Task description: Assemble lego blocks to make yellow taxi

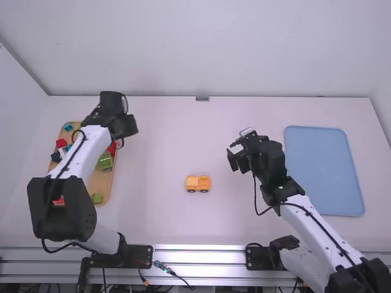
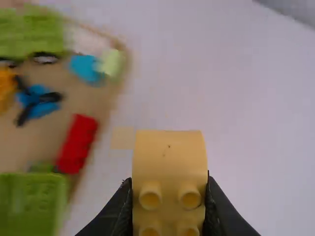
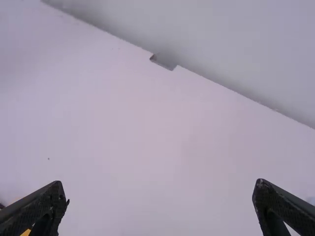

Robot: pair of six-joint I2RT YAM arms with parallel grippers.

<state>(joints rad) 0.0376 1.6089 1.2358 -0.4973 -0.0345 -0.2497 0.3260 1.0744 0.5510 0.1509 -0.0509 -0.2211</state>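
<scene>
1. Left gripper [image 1: 126,128]: closed around a yellow block [image 2: 170,157], one finger against each side. The block has round studs and a smooth, curved part. The gripper is raised above the table [image 1: 165,140], by the far right part of the wooden tray [image 1: 106,195].
2. Right gripper [image 1: 232,154]: released, its fingers spread wide with nothing between them. It is above the table, well to the right of the left gripper and closer to the arm bases.
3. The taxi [image 1: 198,182], a small yellow-orange build on black wheels, stands upright on the table between the grippers: left of the right gripper and nearer the bases, right of the left gripper and well nearer the bases.
4. The wooden tray lies mostly to the left gripper's left and toward the bases. It holds loose blocks in several colours, among them a green block [image 1: 105,161] and a red block [image 2: 77,142].
5. The blue tray [image 1: 324,171] lies flat, to the right gripper's right.
</scene>
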